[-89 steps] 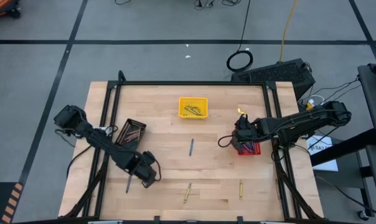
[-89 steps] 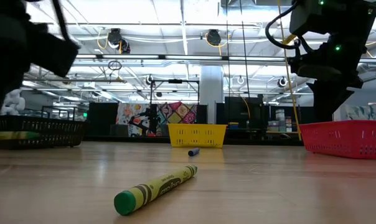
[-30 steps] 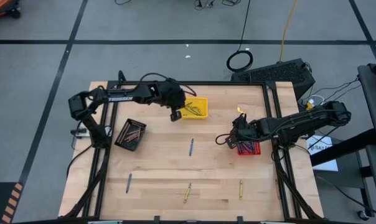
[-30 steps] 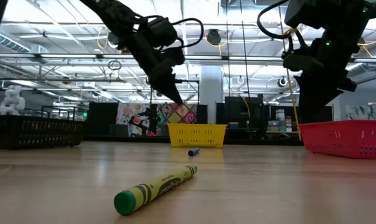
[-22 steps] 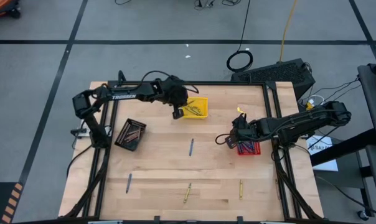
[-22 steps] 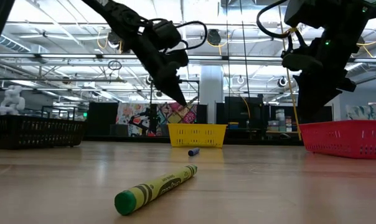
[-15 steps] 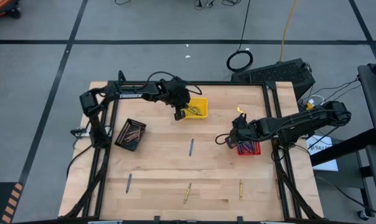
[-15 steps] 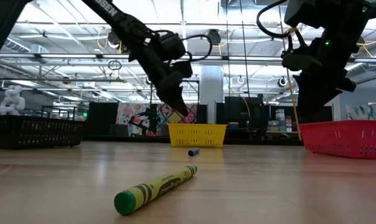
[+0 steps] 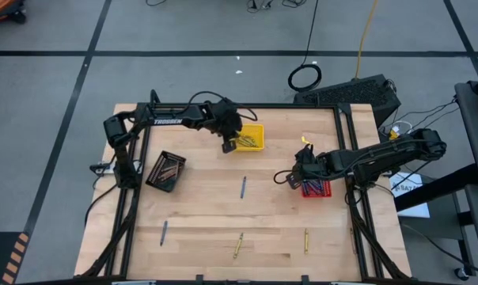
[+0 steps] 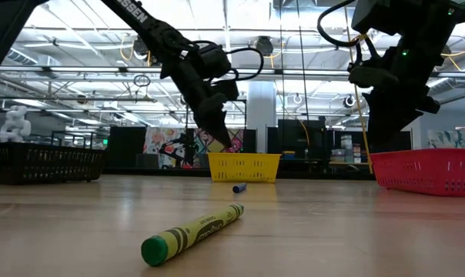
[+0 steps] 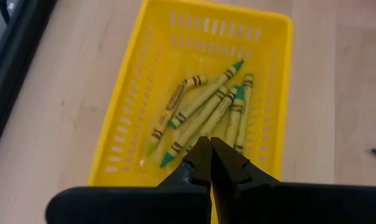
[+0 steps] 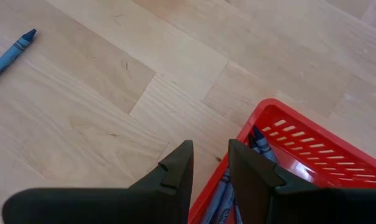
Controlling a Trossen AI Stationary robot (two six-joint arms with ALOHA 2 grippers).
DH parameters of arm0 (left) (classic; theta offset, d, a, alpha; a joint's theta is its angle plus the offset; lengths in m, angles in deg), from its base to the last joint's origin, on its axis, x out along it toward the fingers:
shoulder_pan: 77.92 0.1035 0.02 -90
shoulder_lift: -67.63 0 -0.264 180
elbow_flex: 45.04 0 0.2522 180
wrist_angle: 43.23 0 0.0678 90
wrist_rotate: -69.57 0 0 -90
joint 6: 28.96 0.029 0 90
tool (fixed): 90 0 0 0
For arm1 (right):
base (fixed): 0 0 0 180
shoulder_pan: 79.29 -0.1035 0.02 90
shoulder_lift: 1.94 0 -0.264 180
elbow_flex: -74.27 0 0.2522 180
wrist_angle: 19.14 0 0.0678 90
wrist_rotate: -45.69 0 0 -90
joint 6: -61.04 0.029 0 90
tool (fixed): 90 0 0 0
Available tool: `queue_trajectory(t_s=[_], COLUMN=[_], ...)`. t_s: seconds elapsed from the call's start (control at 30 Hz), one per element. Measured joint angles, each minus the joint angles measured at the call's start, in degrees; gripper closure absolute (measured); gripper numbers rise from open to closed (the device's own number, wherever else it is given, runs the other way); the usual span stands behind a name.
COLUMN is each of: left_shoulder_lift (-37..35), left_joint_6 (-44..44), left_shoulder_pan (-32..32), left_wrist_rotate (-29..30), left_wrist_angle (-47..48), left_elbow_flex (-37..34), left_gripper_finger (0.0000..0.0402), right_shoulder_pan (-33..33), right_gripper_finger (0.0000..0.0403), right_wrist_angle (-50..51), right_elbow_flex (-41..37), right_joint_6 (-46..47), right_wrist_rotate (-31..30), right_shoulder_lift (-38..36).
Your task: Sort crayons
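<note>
1. Left claw point(image 9: 228, 146): fingers pressed together with nothing between them. It hangs above the near-left edge of the yellow tray point(image 9: 255, 128), as the left wrist view confirms point(image 11: 210, 163).
2. Yellow tray contents: several yellow-green crayons point(image 11: 203, 112) lie loosely side by side inside it.
3. Right claw point(image 9: 290, 178): fingers spread with a gap, holding nothing. It is poised over the bare surface point(image 9: 199, 206) just beside the left wall of the red tray point(image 9: 320, 191); in the right wrist view the fingers point(image 12: 177, 169) frame that tray's corner.
4. Red tray contents: blue crayons point(image 12: 225, 186) are visible inside through the right wrist view.
5. Black tray point(image 9: 166, 171): it sits at the left side of the surface and holds brown crayons point(image 9: 169, 168).
6. Loose crayons on the surface:
   - one blue crayon point(image 9: 243, 187) at the centre, between the yellow and red trays and nearer the front;
   - a second blue crayon point(image 9: 164, 232) at the front left;
   - one yellow-green crayon point(image 9: 238, 245) at the front centre, also prominent in the low view point(image 10: 192, 233);
   - another yellow-green crayon point(image 9: 306, 240) at the front right.
</note>
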Motion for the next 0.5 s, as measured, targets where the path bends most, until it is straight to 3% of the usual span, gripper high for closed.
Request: queue_trajectory(t_s=[0.2, 0.33, 0.5], left_shoulder_lift=[0.00, -0.30, -4.16], left_joint_6=[0.35, 0.40, 1.38], left_shoulder_pan=[-0.02, -0.43, -2.98], left_wrist_rotate=[2.22, 7.44, 8.00], left_wrist_angle=[11.31, 20.04, 27.94], left_elbow_flex=[3.94, 8.92, 11.43], left_gripper_finger=[0.0401, 0.0401, 0.0401], right_shoulder_pan=[0.02, 0.02, 0.02], right_gripper_finger=[0.0314, 0.0314, 0.0314], right_wrist_angle=[-3.37, -10.68, -20.80], right_elbow_flex=[0.00, 0.00, 0.00], right_joint_6=[-3.12, -8.92, -17.02], right_wrist_rotate=[-0.04, -0.02, 0.34], right_shoulder_lift=[0.00, 0.00, 0.00])
